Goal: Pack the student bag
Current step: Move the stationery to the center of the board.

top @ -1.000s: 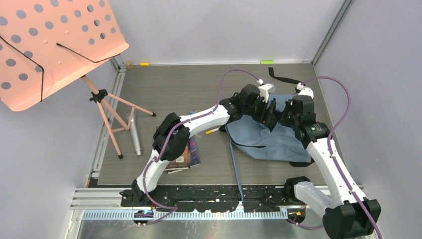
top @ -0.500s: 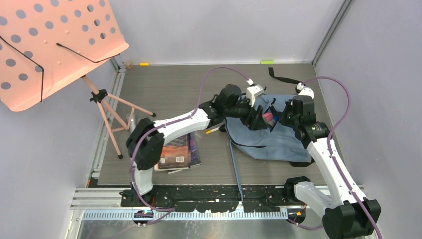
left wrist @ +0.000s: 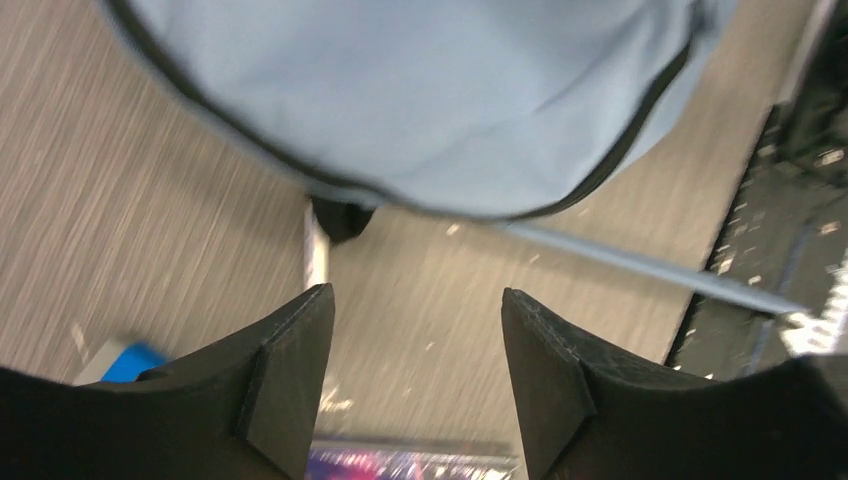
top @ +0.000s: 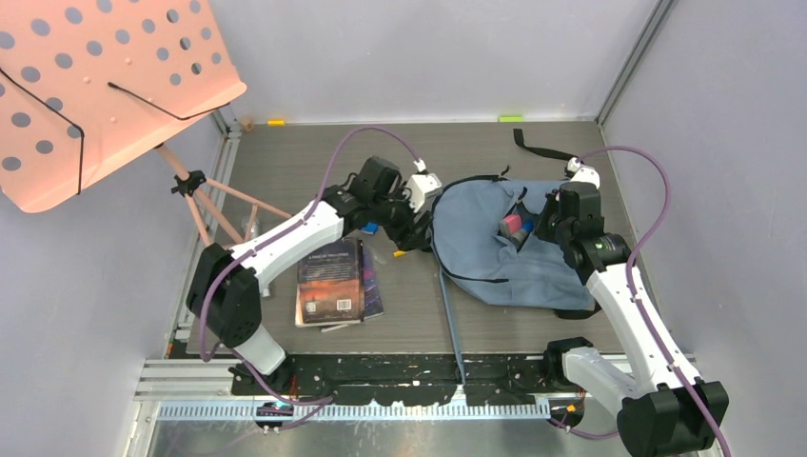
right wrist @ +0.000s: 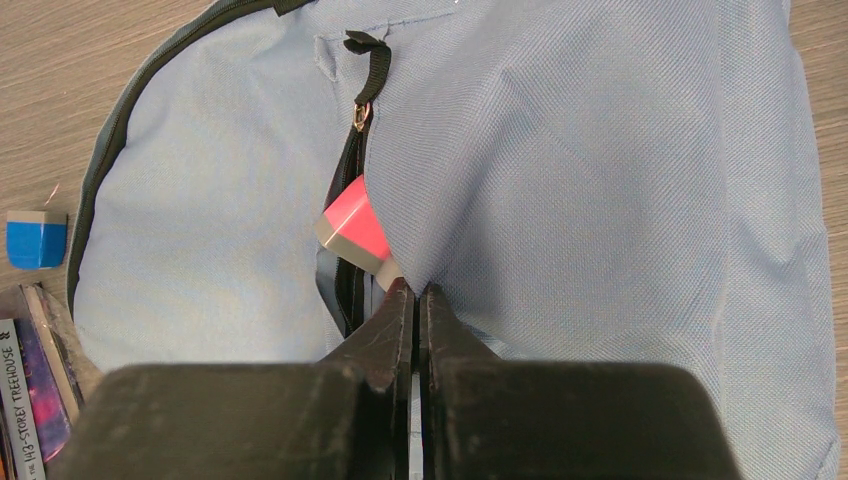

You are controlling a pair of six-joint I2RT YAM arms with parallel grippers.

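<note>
Wrist-only: right tool (right wrist: 412,290) tight on student bag (right wrist: 600,150)

Student bag (top: 481,238) grey-blue, black trim; block (right wrist: 355,222) pink-red; table (top: 314,164) grey woodgrain; stand (top: 100,95) salmon, dotted.

I see bare grey wood-grain desk (top: 314,162) beyond my left hand (left wrist: 415,300); the salmon perforated music stand (top: 95,86) blocks the left side.

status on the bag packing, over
Left gripper open, empty, beside student bag. Right gripper shut on its fabric at the pocket. Pink block in pocket mouth; books lying outside.
</note>
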